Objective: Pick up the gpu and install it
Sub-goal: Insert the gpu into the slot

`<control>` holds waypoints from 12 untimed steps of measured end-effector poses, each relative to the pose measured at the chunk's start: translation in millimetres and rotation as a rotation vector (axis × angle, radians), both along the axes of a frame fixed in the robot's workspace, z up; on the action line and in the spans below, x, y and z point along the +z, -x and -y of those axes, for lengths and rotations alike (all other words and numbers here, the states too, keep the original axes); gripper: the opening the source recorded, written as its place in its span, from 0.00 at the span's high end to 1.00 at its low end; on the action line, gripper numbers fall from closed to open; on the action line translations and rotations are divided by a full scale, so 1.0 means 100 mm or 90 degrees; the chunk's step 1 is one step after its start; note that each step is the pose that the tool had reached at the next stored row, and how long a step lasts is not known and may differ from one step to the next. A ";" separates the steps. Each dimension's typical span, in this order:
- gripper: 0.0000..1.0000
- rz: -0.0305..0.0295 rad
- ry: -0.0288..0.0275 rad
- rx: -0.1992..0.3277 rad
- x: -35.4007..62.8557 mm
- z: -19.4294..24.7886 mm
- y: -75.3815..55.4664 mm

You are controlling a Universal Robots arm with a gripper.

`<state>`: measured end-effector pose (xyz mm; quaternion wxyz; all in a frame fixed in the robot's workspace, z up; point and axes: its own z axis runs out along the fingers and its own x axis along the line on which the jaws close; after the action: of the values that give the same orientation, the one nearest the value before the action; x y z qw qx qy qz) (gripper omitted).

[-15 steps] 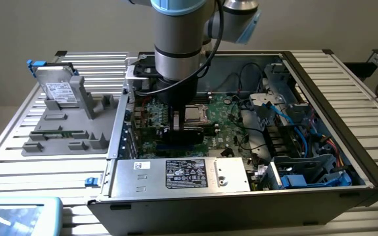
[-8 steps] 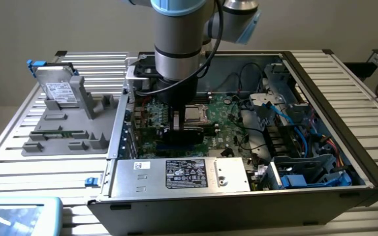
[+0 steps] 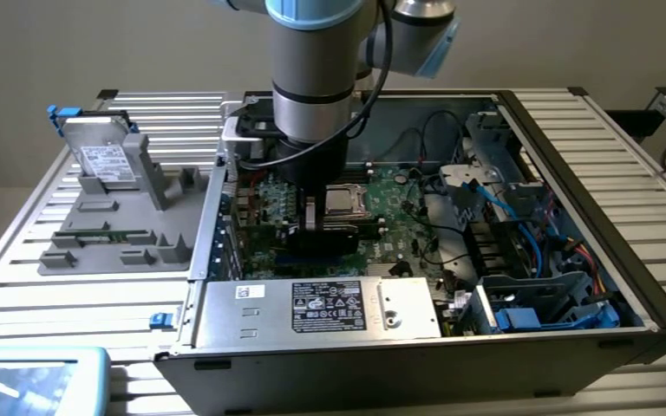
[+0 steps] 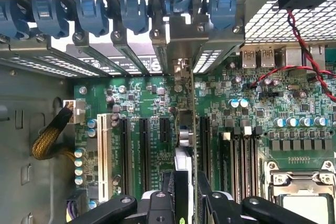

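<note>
Gripping the gpu (image 4: 185, 129) by its thin sides, the gripper (image 4: 184, 195) is standing narrow inside the open computer case (image 3: 610, 260), with its black fingers (image 4: 157, 203) pressing the card from both flanks. In the wrist view the card is showing edge-on: a slim upright slab, dark on one face with a green board edge on the other, and its silvery metal bracket (image 4: 181, 69) is reaching up to the row of rear slot covers (image 4: 100, 59). It is hanging over the green motherboard (image 4: 152, 93), between a short black slot (image 4: 165, 129) and a long black slot (image 4: 205, 140). Whether its lower edge is seated I cannot tell.

Glossy blue plastic clips (image 4: 92, 11) are lining the perforated metal covers. A long white slot (image 4: 103, 156) is lying beside further black ones, a yellow braided cable (image 4: 50, 137) is curving near the board's edge, and red and black wires (image 4: 310, 51) are crossing above round-topped capacitors (image 4: 239, 103). The square metal processor socket (image 4: 302, 192) is sitting close to the card's other side.

In the exterior view the grey cylindrical arm (image 3: 310, 78) is dropping straight into the case and hiding much of the board. A boxy silver power supply (image 3: 322, 308) with a dark label is lying nearest the camera. Outside the case, on the slatted metal table (image 3: 32, 286), a grey moulded tray (image 3: 114, 225) is propping a silver hard drive (image 3: 104, 156).
</note>
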<state>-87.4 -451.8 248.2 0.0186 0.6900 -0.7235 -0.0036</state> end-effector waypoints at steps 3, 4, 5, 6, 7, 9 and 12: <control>0.72 0.0001 -0.0002 0.000 -0.003 -0.012 0.00; 0.72 0.0002 -0.0003 0.000 -0.003 -0.014 0.00; 0.72 0.0001 0.0000 0.000 -0.003 -0.014 0.00; 0.72 0.0002 0.0005 0.000 -0.003 -0.014 0.00; 0.72 0.0002 0.0013 0.000 0.001 -0.015 0.01; 0.72 0.0006 0.0018 0.000 0.020 -0.017 0.01; 0.72 0.0003 0.0047 0.000 0.045 -0.014 0.01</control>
<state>-88.4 -450.4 252.7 0.0211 0.6900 -0.7235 -0.0007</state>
